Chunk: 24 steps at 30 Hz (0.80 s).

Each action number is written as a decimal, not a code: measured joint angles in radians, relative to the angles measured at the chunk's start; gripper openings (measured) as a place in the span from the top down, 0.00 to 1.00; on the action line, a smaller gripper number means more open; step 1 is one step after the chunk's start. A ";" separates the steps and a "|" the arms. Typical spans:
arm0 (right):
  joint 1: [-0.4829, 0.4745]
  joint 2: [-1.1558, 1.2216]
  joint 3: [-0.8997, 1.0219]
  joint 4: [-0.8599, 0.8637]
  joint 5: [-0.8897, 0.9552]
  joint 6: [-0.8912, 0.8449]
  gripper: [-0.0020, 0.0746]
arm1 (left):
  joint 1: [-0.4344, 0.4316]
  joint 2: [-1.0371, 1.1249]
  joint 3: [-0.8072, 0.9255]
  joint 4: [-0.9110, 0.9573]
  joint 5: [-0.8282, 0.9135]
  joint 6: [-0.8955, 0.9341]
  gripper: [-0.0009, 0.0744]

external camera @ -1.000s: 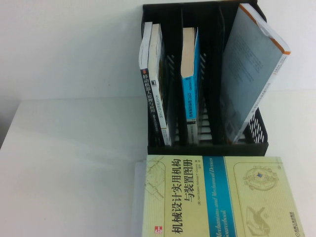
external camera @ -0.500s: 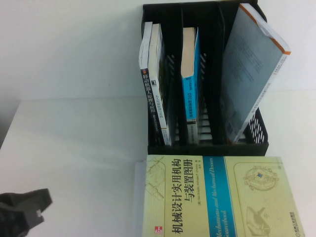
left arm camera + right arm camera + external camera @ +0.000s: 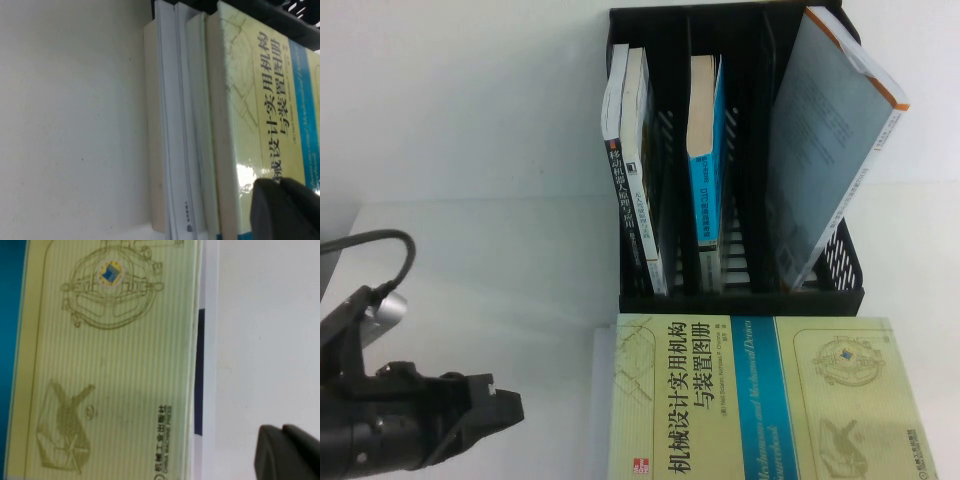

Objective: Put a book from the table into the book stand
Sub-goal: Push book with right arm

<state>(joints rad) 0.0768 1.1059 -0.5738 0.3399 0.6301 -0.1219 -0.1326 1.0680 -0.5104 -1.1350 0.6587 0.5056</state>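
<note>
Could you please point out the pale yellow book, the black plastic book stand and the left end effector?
Pale yellow book with teal band [image 3: 720, 400]: high view, front cover.
Black plastic book stand [image 3: 740, 300]: high view, front wall.
Left end effector [image 3: 505, 400]: high view, fingertips, left of the book.

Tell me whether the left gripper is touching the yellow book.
Apart. The high view shows white table between the left gripper and the book. The right gripper is beside the book.
</note>
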 joint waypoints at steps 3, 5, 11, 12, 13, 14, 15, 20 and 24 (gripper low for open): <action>0.000 0.056 0.000 0.020 -0.025 -0.027 0.98 | 0.000 0.077 -0.002 -0.070 0.009 0.082 0.99; 0.000 0.090 0.000 0.044 -0.041 -0.050 0.98 | 0.000 0.111 -0.003 -0.110 0.012 0.121 0.99; 0.004 0.170 -0.002 0.170 -0.061 -0.168 0.98 | 0.000 0.171 -0.004 -0.206 0.012 0.190 0.99; 0.010 0.182 -0.003 0.187 -0.068 -0.184 0.98 | 0.000 0.176 -0.004 -0.215 0.012 0.200 0.99; 0.020 0.192 -0.004 0.204 -0.078 -0.195 0.98 | 0.000 0.175 -0.004 -0.219 0.012 0.203 0.99; 0.032 0.201 -0.004 0.214 -0.088 -0.201 0.98 | 0.000 0.176 -0.004 -0.223 0.012 0.206 0.99; 0.045 0.211 -0.004 0.225 -0.098 -0.206 0.98 | 0.000 0.178 -0.004 -0.225 0.011 0.208 0.99; 0.100 0.247 -0.006 0.240 -0.149 -0.215 0.97 | 0.000 0.178 -0.004 -0.228 0.005 0.217 0.99; 0.154 0.256 -0.006 0.271 -0.187 -0.217 0.97 | 0.000 0.178 -0.004 -0.230 -0.011 0.221 0.99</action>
<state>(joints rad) 0.2308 1.3622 -0.5800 0.6110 0.4435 -0.3392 -0.1326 1.2463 -0.5144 -1.3648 0.6472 0.7264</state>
